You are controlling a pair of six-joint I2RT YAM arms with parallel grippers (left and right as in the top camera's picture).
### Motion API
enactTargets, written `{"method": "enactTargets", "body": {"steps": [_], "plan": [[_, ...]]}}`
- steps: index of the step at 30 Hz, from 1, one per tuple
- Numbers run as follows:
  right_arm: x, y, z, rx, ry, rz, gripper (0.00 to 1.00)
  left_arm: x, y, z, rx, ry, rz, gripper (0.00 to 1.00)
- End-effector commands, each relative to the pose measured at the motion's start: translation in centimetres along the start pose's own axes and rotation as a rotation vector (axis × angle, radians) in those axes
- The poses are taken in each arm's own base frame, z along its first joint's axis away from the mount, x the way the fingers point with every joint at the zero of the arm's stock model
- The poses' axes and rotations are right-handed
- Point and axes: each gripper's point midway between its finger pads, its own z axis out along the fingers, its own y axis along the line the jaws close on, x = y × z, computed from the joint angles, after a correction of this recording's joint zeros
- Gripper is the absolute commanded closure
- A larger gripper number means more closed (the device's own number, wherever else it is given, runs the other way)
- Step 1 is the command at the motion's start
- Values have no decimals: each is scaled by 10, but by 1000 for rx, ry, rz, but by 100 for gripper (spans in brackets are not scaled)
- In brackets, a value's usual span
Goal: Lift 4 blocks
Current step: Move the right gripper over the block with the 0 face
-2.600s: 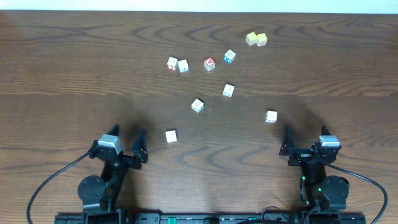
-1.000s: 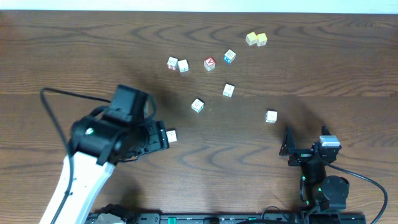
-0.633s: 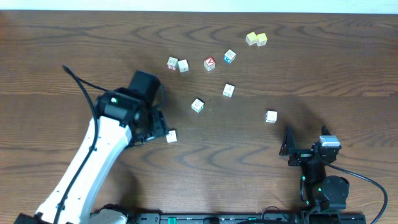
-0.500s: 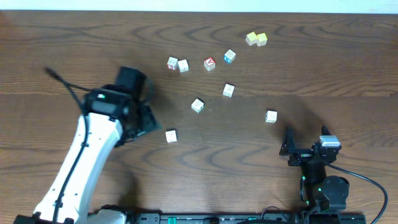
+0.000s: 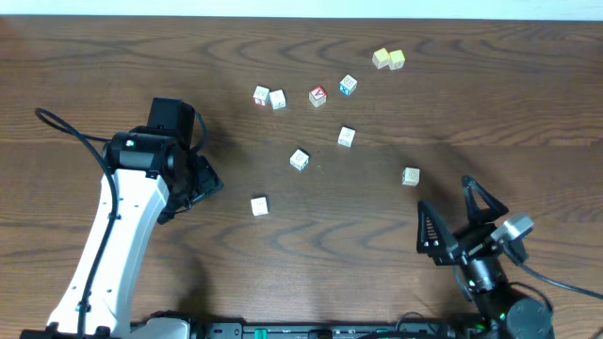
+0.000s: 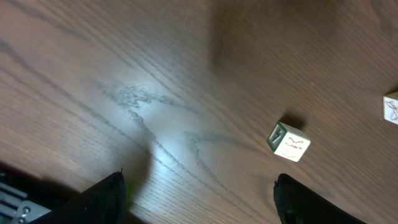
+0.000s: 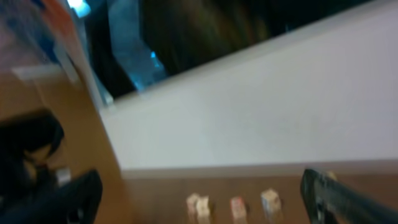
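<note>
Wood table (image 5: 311, 245) under left fingers (image 6: 106, 198) and right fingers (image 5: 429, 235), both spread wide, empty, clear of blocks (image 5: 259, 205).

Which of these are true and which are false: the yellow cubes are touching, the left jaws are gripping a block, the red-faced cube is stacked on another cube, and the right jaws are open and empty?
1. The two yellow cubes sit touching each other. True.
2. The left jaws are gripping a block. False: they stand open and empty; the nearest block lies on the table, apart from them.
3. The red-faced cube is stacked on another cube. False: it sits alone, directly on the table.
4. The right jaws stand wide open, holding nothing. True.
</note>
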Motion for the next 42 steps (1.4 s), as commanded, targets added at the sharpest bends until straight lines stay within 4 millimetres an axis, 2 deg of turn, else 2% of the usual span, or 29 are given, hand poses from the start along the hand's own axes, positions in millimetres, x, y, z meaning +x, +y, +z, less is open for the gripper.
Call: {"method": "enactTargets", "body": {"steps": [1,6,8,12,13,14,15,16,17,19,22,24,27,31,36,42], "plan": [[-26,0,5,126,145,-107,1,3,-2,0,23,12,73,23],[9,-53,12,407,629,-102,1,2,-3,0,27,7,73,23],[27,-67,22,432,809,-70,1,2,-4,0,31,8,73,23],[64,-75,46,389,1071,110,1,4,-5,0,37,21,74,23],[86,-74,55,337,1166,219,1,7,-5,0,43,32,83,23],[101,-77,57,327,1225,276,1,7,-6,0,47,35,87,23],[112,-82,56,339,1263,301,3,7,-7,0,49,36,90,23],[125,-88,54,352,1302,326,12,8,-7,0,52,37,93,23],[138,-96,49,376,1348,347,14,8,-8,0,58,40,93,23],[161,-110,40,442,1421,386,10,10,-13,-1,86,52,108,23],[183,-130,28,545,1486,402,9,13,-20,-1,123,71,136,23],[190,-140,24,592,1502,385,9,14,-20,1,119,78,139,23],[193,-145,27,599,1491,375,12,16,-20,10,116,97,139,24],[193,-150,37,592,1455,348,33,30,-31,34,152,159,158,24],[193,-159,40,626,1441,273,38,43,-47,61,171,203,206,25],[195,-161,42,651,1447,194,37,47,-74,84,180,201,277,26]]}}
